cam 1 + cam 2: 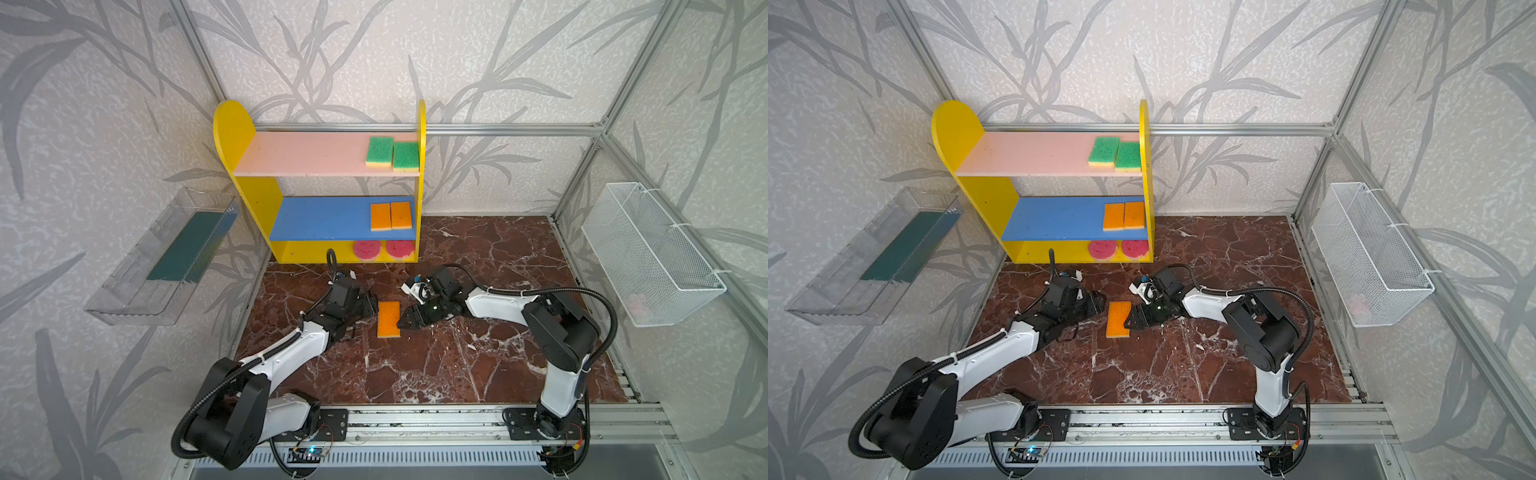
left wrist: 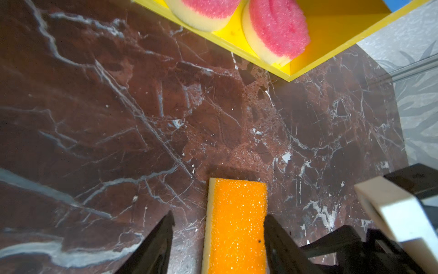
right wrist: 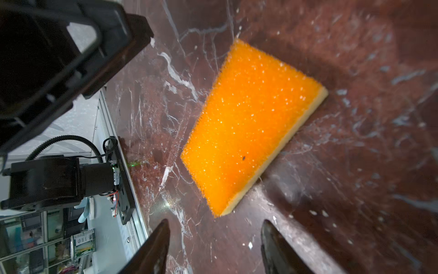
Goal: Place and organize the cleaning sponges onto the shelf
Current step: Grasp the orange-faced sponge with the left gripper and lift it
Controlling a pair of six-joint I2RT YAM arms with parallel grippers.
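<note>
**Last loose sponge: left jaws astride it, right jaws short of it**

**Top views:**
- The loose orange sponge (image 1: 388, 319) lies flat on the marble table (image 1: 457, 365), in front of the shelf (image 1: 243, 137) and apart from it.
- Its long axis points toward the shelf.
- The left gripper (image 1: 372, 309) sits at one long edge. The right gripper (image 1: 402, 325) sits at the opposite edge, toward the end away from the shelf.
- Both top views show the same layout.
- On the shelf: green pair (image 1: 379, 151) on the pink board, orange pair (image 1: 380, 216) on the blue board, pink pair (image 1: 367, 249) on the yellow base.

**Left wrist:**
- The jaws are spread and clamp nothing.
- The sponge (image 2: 234, 225) lies between the fingers, long axis in line with them.
- One finger is touching or just beside a long edge. Bare marble shows at the other.
- My read: closing across the short width gets the grip.

**Right wrist:**
- The jaws are spread and empty.
- The sponge (image 3: 248, 125) lies ahead of the tips on a diagonal. Its nearest corner is just beyond them, not between them.

**Call:** the left arm is better placed. The slot is likely the blue board, beside the orange pair.

**Writing:** none on the sponge or the shelf. A background can (image 3: 83, 239) carries a green label, too small to read.
</note>
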